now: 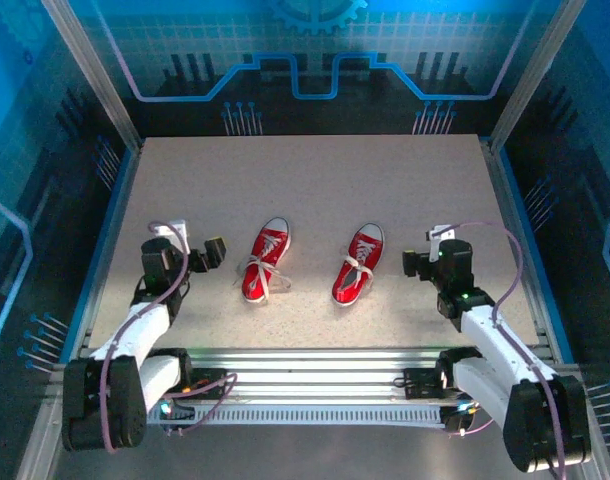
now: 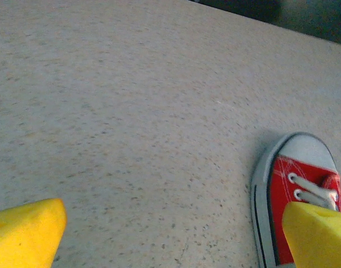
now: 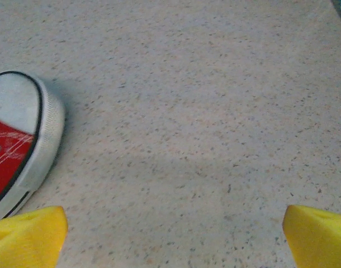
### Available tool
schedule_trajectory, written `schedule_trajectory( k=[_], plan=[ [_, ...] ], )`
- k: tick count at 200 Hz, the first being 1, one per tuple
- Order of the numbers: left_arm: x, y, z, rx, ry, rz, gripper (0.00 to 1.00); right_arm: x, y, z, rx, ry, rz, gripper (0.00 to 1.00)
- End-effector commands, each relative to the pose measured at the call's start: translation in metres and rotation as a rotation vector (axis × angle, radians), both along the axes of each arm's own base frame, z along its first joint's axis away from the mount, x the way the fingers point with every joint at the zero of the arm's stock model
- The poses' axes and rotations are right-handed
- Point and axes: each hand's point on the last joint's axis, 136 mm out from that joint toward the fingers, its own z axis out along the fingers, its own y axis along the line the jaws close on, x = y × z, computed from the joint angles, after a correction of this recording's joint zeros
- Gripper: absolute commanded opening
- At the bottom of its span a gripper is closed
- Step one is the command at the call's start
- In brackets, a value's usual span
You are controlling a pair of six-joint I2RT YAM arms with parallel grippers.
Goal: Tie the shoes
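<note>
Two red shoes with white toe caps lie side by side mid-table, toes pointing away: the left shoe [image 1: 265, 261] and the right shoe [image 1: 358, 264], each with white laces across the top. My left gripper [image 1: 211, 253] sits just left of the left shoe, open, with only bare table between its yellow fingertips [image 2: 25, 231]; that shoe's toe [image 2: 296, 184] shows at the right of the left wrist view. My right gripper [image 1: 413, 264] sits right of the right shoe, open and holding nothing; that shoe's toe [image 3: 17, 142] shows at the left of the right wrist view.
The speckled table [image 1: 315, 180] stretches beyond the shoes to the back wall. Blue rails [image 1: 103, 250] edge both sides, and a metal rail [image 1: 315, 360] runs along the near edge by the arm bases.
</note>
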Motion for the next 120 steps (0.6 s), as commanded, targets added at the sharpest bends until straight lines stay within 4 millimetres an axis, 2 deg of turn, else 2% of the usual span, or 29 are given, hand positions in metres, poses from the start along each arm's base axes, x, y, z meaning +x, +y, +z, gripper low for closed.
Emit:
schedule_trajectory(
  k=[1,14,62,89,120],
  plan=[
    [0.014,-0.011,0.026,0.102,-0.196,-0.059,0.99,0.02,-0.003,0.019,0.023,-0.156,-0.013,1.0],
    [0.015,-0.014,0.018,0.103,-0.205,-0.065,0.99,0.023,-0.002,0.017,0.02,-0.174,-0.007,1.0],
    [0.021,-0.017,0.021,0.148,-0.257,-0.076,0.99,0.025,0.006,0.023,0.03,-0.233,0.054,1.0],
    [0.031,-0.017,0.023,0.155,-0.289,-0.08,0.99,0.029,0.008,0.028,0.029,-0.292,0.066,1.0],
    [0.042,-0.019,0.009,0.139,-0.282,-0.091,0.99,0.038,0.012,0.03,0.027,-0.323,0.092,1.0]
  ],
)
